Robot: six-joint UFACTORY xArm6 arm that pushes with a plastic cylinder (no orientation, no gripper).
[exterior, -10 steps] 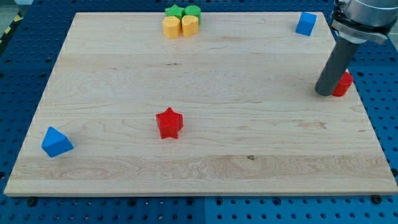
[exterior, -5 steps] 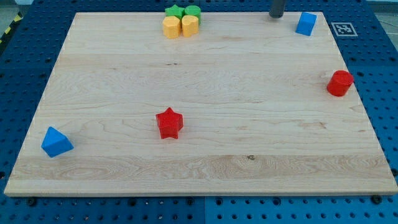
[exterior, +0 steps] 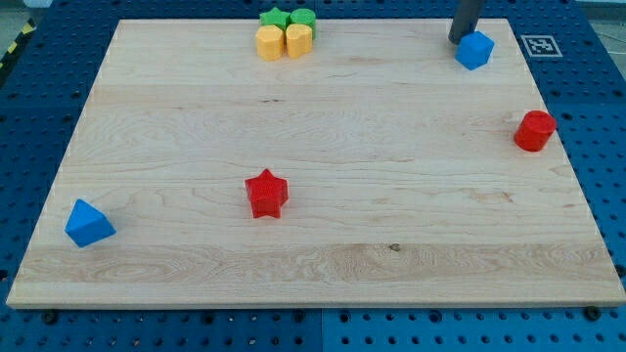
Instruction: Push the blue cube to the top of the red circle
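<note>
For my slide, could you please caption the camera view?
My tip touches the blue cube from upper left; red circle waits below.

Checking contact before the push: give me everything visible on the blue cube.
The blue cube is a small, solid-blue block with a matte look, no markings visible. It sits flat on the wooden board near its top right corner, turned so an edge faces the camera. My tip is right against its upper left side, apparently touching. No other block touches it; the red circle lies well below it, toward the view's right edge.
</note>
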